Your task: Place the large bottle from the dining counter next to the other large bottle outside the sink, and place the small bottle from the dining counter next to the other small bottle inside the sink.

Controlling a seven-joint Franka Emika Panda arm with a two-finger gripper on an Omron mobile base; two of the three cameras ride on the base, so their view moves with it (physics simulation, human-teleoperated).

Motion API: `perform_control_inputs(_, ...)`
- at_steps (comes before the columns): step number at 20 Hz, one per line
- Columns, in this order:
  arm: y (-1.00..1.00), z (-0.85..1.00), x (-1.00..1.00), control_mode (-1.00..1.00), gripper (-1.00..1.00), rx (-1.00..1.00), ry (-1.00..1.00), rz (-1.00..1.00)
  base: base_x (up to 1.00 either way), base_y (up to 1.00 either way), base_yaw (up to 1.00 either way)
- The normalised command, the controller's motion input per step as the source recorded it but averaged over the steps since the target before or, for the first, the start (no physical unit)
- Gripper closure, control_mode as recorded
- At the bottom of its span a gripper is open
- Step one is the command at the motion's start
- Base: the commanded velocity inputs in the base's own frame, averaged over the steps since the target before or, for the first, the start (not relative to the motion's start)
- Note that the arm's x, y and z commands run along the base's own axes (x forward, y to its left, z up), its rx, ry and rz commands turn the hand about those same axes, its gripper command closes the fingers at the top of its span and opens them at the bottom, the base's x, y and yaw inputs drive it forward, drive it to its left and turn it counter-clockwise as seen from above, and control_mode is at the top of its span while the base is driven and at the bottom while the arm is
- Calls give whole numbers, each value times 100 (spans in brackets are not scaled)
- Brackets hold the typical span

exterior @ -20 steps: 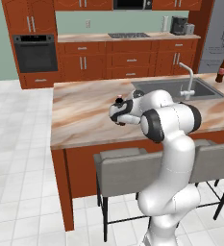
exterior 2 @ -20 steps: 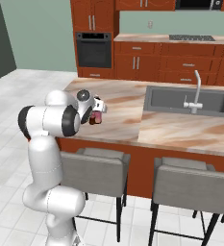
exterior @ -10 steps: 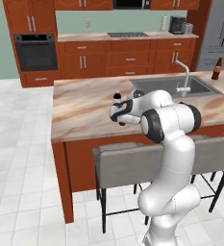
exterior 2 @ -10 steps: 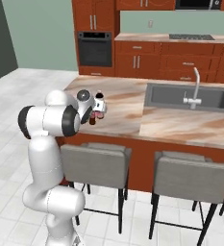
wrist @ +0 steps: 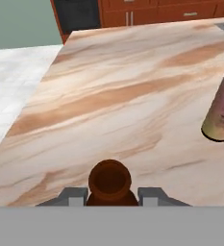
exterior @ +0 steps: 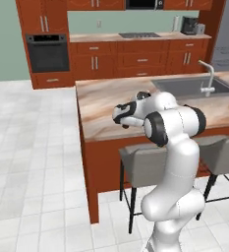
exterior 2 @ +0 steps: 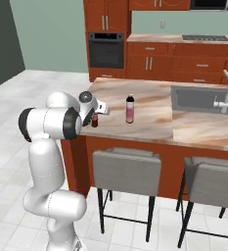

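On the marbled table (wrist: 132, 96) our tool (wrist: 109, 194) pinches the small bottle (wrist: 109, 182) by its neck near the front edge, and carrying it toward the sink (exterior 2: 203, 98) at two o'clock, we risk clipping the gradient bottle (exterior 2: 130, 109) standing in between.

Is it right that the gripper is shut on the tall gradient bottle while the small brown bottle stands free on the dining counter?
No, swapped. The hand view shows the gripper shut on the small brown bottle; the tall gradient bottle stands free on the dining counter.
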Motion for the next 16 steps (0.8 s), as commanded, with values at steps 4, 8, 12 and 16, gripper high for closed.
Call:
perform_control_inputs(4,0,0,0,100,100,0,0,0,0,100,0)
perform_control_inputs(8,0,0,0,100,100,0,0,0,13,100,0)
perform_control_inputs(12,0,0,0,100,100,0,0,0,47,98,0)
perform_control_inputs(16,0,0,0,100,100,0,0,0,78,82,0)
